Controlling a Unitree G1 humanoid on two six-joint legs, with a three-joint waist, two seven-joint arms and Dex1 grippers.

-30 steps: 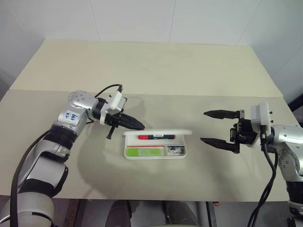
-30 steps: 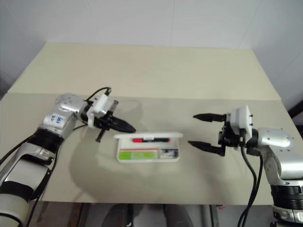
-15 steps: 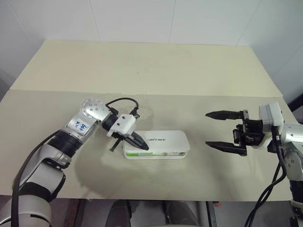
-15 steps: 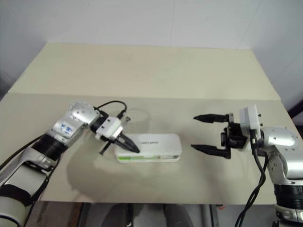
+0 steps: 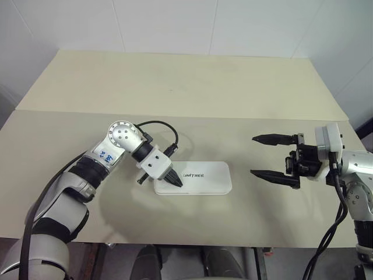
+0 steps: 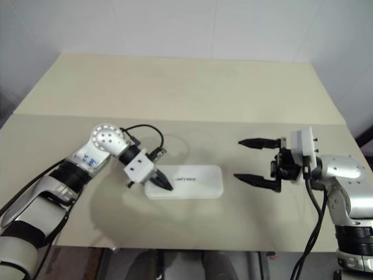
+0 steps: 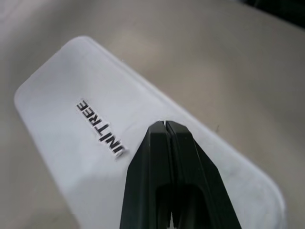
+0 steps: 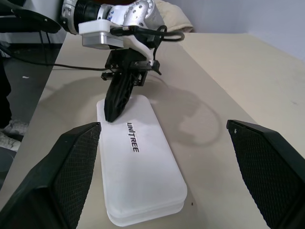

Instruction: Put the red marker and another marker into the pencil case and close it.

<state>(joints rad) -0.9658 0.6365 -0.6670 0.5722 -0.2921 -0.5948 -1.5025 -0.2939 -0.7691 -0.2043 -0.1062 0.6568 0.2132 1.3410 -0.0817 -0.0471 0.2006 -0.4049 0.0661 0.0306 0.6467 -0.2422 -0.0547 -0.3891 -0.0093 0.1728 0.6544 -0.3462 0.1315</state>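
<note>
White walls back a wide beige table (image 5: 186, 87), and the pencil case (image 5: 204, 178) lies flat near the table's front edge, its lid down and the dark "UNITREE" lettering facing up. With the lid down over the tray, I cannot see the red marker or the green highlighter.

Taking the case as my landmark: my left arm reaches in from its left side, and my left gripper (image 5: 175, 182) angles downward onto the left end of the lid, just beside the lettering. Its two black fingers (image 7: 167, 143) are pressed together with nothing between them, and their tips rest on the white lid. From my other wrist I see those tips planted on the lid's corner region, just left of the lettering.

My right gripper (image 5: 265, 156) hangs off the case's right end, apart from it and above the table, pointing toward the case. Its two fingers stand wide apart, one above the other, holding nothing
</note>
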